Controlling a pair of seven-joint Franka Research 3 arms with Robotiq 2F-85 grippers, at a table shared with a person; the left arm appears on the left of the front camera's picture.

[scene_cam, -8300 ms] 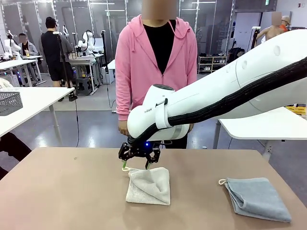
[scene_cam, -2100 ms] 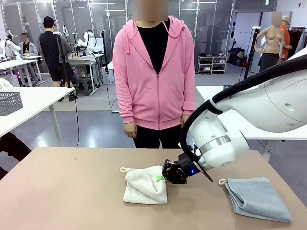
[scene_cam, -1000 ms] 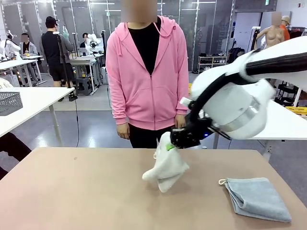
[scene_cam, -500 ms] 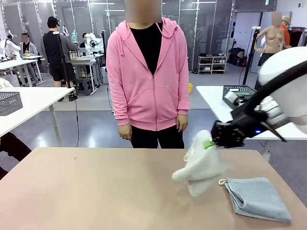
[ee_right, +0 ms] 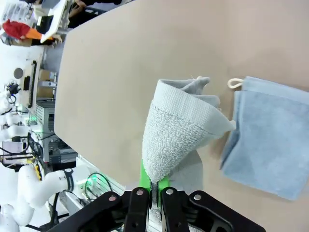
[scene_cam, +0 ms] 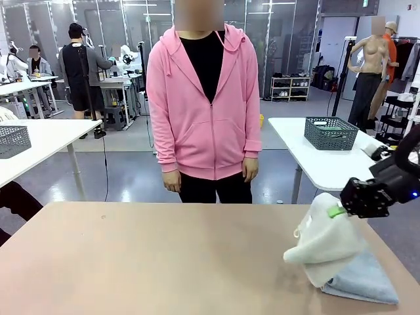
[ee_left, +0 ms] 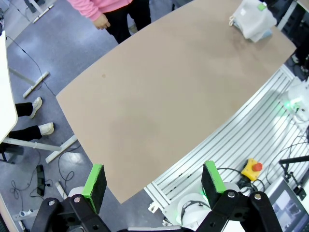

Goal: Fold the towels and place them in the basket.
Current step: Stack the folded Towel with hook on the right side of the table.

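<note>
Front view: the right gripper (scene_cam: 342, 209) is clamped on the cream-white towel (scene_cam: 326, 239), which hangs folded in the air directly over the blue-grey towel (scene_cam: 364, 279). That blue-grey towel lies flat on the table (scene_cam: 144, 262) near its right edge, its near corner well back from the front edge. To the left of the blue-grey towel the tabletop is bare all the way across. A person in a pink hoodie (scene_cam: 203, 98) stands beyond the far edge, hands down. The basket (scene_cam: 331, 132) sits on a white side table behind and above the blue-grey towel, well apart from it.

Left wrist view: the left gripper (ee_left: 153, 181) has its jaws spread wide with nothing between them, off the table's near edge; both towels show small at the far corner.

Right wrist view: the cream-white towel rises from the closed fingers (ee_right: 139, 199) beside the blue-grey towel's white loop (ee_right: 234, 83); whether the two cloths touch is hard to tell.
</note>
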